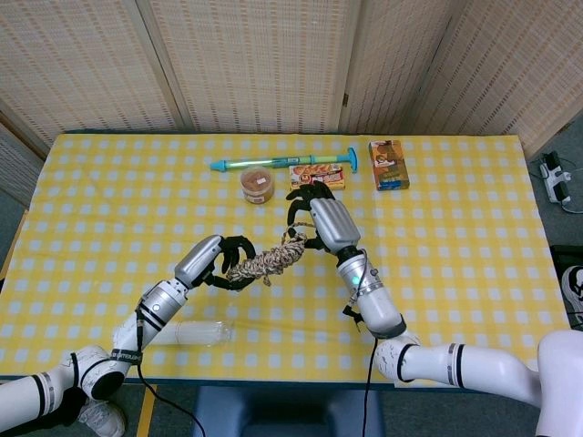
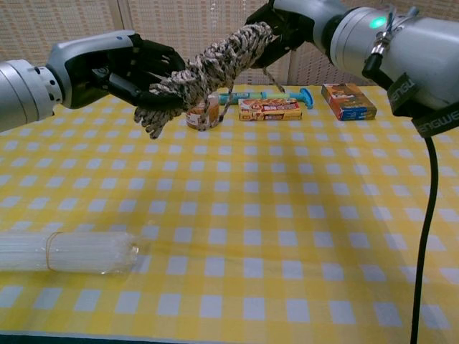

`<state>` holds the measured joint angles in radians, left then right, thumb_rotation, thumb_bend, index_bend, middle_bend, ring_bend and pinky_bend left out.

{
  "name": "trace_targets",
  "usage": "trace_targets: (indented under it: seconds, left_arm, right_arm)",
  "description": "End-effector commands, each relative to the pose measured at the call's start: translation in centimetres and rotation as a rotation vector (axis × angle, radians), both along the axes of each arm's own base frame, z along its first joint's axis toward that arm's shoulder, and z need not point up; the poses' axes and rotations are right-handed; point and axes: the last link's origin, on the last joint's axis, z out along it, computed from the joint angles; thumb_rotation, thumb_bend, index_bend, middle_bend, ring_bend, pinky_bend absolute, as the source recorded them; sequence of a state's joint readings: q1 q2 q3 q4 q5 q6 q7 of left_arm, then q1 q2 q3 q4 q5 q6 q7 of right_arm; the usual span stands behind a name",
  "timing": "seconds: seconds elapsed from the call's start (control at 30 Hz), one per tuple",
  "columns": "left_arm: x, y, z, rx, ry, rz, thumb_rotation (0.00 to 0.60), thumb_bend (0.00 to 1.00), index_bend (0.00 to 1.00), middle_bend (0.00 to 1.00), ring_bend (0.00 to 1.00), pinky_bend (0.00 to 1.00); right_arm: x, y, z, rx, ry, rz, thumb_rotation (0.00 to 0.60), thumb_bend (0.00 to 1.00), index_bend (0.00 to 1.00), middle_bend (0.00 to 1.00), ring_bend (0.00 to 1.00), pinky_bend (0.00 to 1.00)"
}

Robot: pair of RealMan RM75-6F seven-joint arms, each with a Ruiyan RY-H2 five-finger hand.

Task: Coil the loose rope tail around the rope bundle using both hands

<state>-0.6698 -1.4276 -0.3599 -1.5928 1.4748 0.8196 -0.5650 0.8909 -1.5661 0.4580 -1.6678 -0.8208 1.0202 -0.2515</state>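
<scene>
left hand (image 2: 133, 68) grips low end of rope bundle (image 2: 208, 68), held above table (image 2: 287, 215). right hand (image 2: 283, 29) fingers closed on its top end, arm reaching fwd.

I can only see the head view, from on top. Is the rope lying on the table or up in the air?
Observer: Up in the air. From the chest view, the rope bundle is clear above the table, held between the left hand and the right hand.
Operator: Is any rope dangling down?
Observer: Yes. A thin loose tail hangs from the bundle's middle, beside the little jar as the chest view sees it.
Operator: What's the see-through thing by the left arm?
Observer: A clear packet lying flat, with a band around it near one end.
</scene>
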Motion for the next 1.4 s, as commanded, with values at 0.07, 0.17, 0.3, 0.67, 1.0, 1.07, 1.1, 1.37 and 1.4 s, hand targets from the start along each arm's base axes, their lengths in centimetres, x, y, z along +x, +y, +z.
trace_targets:
  seconds: [0.07, 0.17, 0.3, 0.67, 1.0, 1.07, 1.1, 1.37, 1.4]
  left_arm:
    - [0.4, -0.2, -0.9, 0.040, 0.091, -0.055, 0.600, 0.77, 0.71, 0.73, 0.68, 0.74]
    - [0.8, -0.5, -1.6, 0.047, 0.128, -0.082, 0.600, 0.78, 0.71, 0.73, 0.68, 0.74]
    - [1.3, -0.7, -2.4, 0.067, 0.197, -0.116, 0.600, 0.77, 0.71, 0.73, 0.68, 0.74]
    - [1.3, 0.2, -3.8, 0.102, 0.329, -0.029, 0.600, 0.77, 0.71, 0.73, 0.69, 0.74]
    - [0.2, 1.5, -3.7, 0.042, 0.264, 0.259, 0.600, 0.77, 0.72, 0.73, 0.69, 0.74]
    - [0.1, 1.8, -3.4, 0.019, 0.225, 0.318, 0.600, 0.77, 0.72, 0.73, 0.70, 0.74]
    - [0.1, 2.1, -3.1, 0.004, 0.191, 0.357, 0.600, 0.77, 0.72, 0.73, 0.70, 0.74]
    - [-1.0, 3.1, -0.3, -0.014, 0.037, 0.471, 0.600, 0.77, 0.72, 0.73, 0.70, 0.74]
    - [-1.1, 3.1, 0.0, -0.010, 0.023, 0.474, 0.600, 0.77, 0.72, 0.73, 0.70, 0.74]
  right_arm:
    - [0.7, 0.1, 0.4, -0.017, -0.007, 0.015, 0.600, 0.58, 0.69, 0.29, 0.14, 0.01]
    - [1.4, 0.3, 0.5, -0.019, -0.020, 0.028, 0.600, 0.58, 0.69, 0.29, 0.14, 0.01]
    - [2.3, 0.8, 0.6, -0.019, -0.026, 0.052, 0.600, 0.58, 0.69, 0.29, 0.14, 0.01]
    - [2.9, 2.5, 1.9, -0.029, -0.047, 0.098, 0.600, 0.58, 0.69, 0.29, 0.14, 0.01]
    - [2.6, 4.8, 0.8, -0.021, 0.010, 0.167, 0.600, 0.59, 0.69, 0.29, 0.14, 0.01]
    - [2.6, 5.2, 0.5, -0.030, 0.029, 0.187, 0.600, 0.59, 0.69, 0.29, 0.14, 0.01]
    - [2.4, 5.5, 0.4, -0.038, 0.039, 0.199, 0.600, 0.59, 0.69, 0.29, 0.14, 0.01]
    - [0.2, 6.7, 0.1, -0.089, 0.117, 0.244, 0.600, 0.59, 0.65, 0.26, 0.12, 0.01]
    - [-0.1, 6.8, 0.1, -0.088, 0.129, 0.248, 0.600, 0.59, 0.61, 0.25, 0.11, 0.01]
